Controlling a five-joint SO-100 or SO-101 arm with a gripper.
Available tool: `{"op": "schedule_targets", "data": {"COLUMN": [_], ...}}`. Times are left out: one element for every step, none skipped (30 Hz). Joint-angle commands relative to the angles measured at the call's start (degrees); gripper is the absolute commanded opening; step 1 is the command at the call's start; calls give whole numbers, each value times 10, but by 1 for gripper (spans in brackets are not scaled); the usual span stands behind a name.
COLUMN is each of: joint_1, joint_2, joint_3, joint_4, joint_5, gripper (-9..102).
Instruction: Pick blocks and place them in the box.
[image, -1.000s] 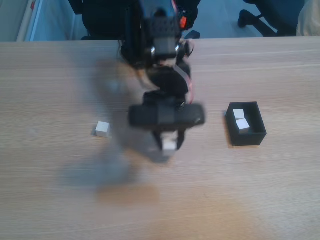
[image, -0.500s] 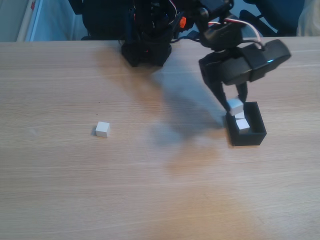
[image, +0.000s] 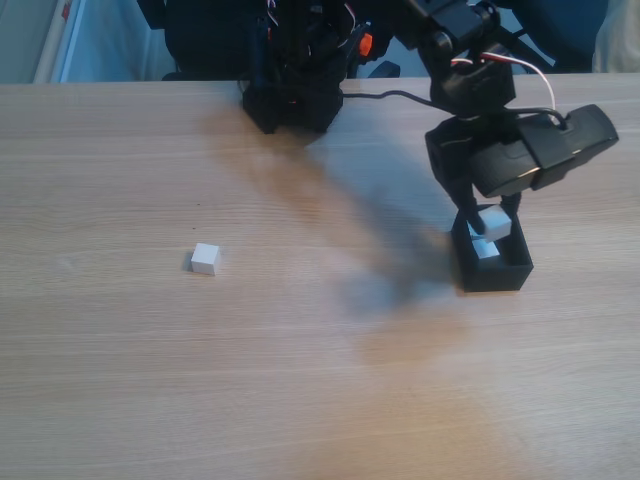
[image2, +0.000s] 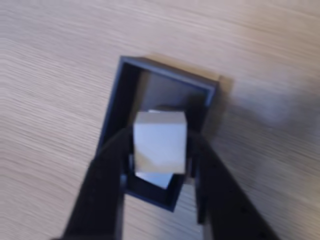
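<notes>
Wrist view: gripper (image2: 159, 150) clenched on a white block (image2: 160, 141), directly above the open black box (image2: 131, 67), another block (image: 485, 250) already inside below.

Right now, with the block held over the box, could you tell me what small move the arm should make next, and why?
Probably open the tool and let go. The block it grips already hangs over the open box, with another block lying inside. One more block waits on the table at the left of the fixed view.
</notes>
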Motion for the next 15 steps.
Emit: {"op": "schedule_targets", "data": {"joint_1": [-4,-4,-3,0,3,6,9,12,17,22,28,38,50,64,82], "joint_2": [-4,-7,-8,-9,-10,-10,-9,-8,-6,-3,3,10,19,33,47], "joint_3": [-47,-49,-50,-50,-50,-50,-49,-49,-47,-47,-46,-42,-35,-23,-6], "joint_4": [1,1,1,1,4,5,9,16,20,25,34,40,44,44,44], "joint_5": [1,-2,-5,-7,-9,-10,-8,-10,-11,-11,-11,-5,1,4,9], "gripper": [10,11,12,13,13,14,14,14,14,14,14,13,12,12,12]}}
